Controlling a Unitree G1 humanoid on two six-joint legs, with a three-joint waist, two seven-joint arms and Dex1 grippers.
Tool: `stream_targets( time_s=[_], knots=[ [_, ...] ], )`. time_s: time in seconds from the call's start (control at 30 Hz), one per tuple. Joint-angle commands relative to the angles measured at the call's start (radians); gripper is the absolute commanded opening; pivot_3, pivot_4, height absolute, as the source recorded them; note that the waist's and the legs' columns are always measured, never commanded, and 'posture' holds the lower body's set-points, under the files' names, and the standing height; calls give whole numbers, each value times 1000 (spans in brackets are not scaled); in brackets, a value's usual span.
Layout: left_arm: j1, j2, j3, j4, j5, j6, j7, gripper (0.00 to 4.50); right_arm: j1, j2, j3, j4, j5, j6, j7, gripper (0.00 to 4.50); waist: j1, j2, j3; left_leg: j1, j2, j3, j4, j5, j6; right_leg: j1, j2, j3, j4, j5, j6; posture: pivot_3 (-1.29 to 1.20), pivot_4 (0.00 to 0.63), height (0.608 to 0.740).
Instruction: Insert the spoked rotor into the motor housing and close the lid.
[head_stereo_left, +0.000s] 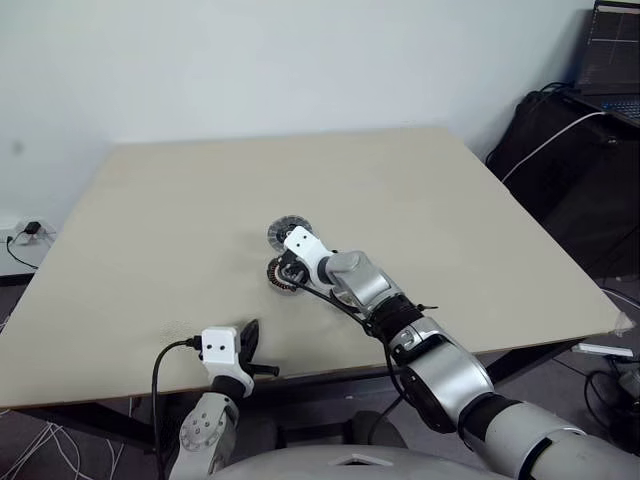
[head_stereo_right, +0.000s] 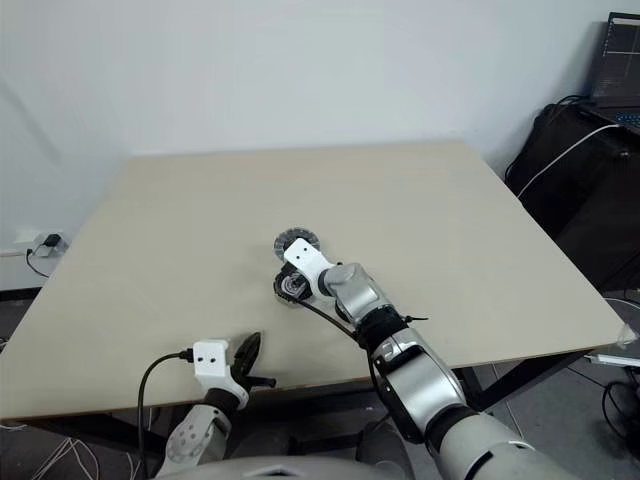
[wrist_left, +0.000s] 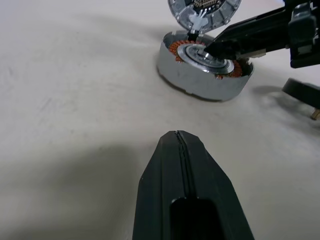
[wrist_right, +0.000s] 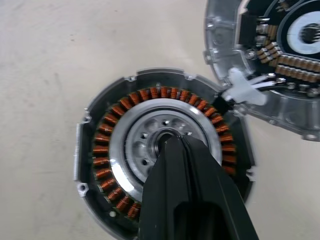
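Note:
The motor housing (wrist_right: 102, 150) sits open near the middle of the table (head_stereo_left: 180, 200), its copper coils ringing a pale hub. My right gripper (wrist_right: 172, 142) is shut, its tip resting in that hub; the left wrist view shows the right gripper (wrist_left: 207, 50) there too. The lid (wrist_right: 280, 60) lies just beyond the housing, ribbed inner face showing, joined to it by a white plug and wires. A dark-rimmed round part (wrist_left: 300, 90), seemingly the spoked rotor, lies on the table beside the housing, cut off by the view's edge. My left gripper (head_stereo_left: 250, 345) hovers shut over the table's near edge.
The table's front edge runs just under my left gripper. Black bags (head_stereo_left: 580, 150) and a laptop (head_stereo_left: 612, 60) stand off the table's right side. Cables lie on the floor and a socket is on the wall at the left.

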Motion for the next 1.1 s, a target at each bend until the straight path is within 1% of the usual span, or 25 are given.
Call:
stream_targets(
  time_s=[0.03, 0.23, 0.47, 0.7, 1.1],
  knots=[
    [-5, 0, -5, -49, -10, -4, -4, 0, -31, 2, -43, -108, 35, -9, 5, 26, 1, 0, 0, 0, 0, 0, 0, 0, 0, 0, 0, 0, 0, 0, 0, 0, 0, 740],
    [-14, 0, -8, -43, -10, -1, -9, 0, 13, 14, -34, -189, 39, 6, -20, 26, 1, 0, 0, -2, 0, 0, -1, 2, 3, -1, 0, 0, -1, 0, 0, 0, 0, 740],
    [-14, 1, -9, -45, -9, 0, -11, 0, 66, 29, -23, -170, 28, 3, -62, 26, 1, 0, 0, -2, 0, 0, 0, 1, 2, -1, -1, 0, 0, 0, 0, 0, 0, 740],
    [-5, 1, -5, -52, -10, 3, -10, 0, 69, 10, -39, -145, 39, -10, -83, 26, 1, 0, 0, -2, 0, 0, 0, 1, 2, -1, 0, 0, 0, 0, 0, 0, 0, 740],
    [-18, 2, -3, -50, -11, 10, -11, 0, 103, 4, -29, -169, 38, 10, -69, 26, 1, 0, 0, -2, 0, 0, 0, 2, 3, -1, -1, 0, -1, 0, 0, 0, 0, 740]
  ],
)
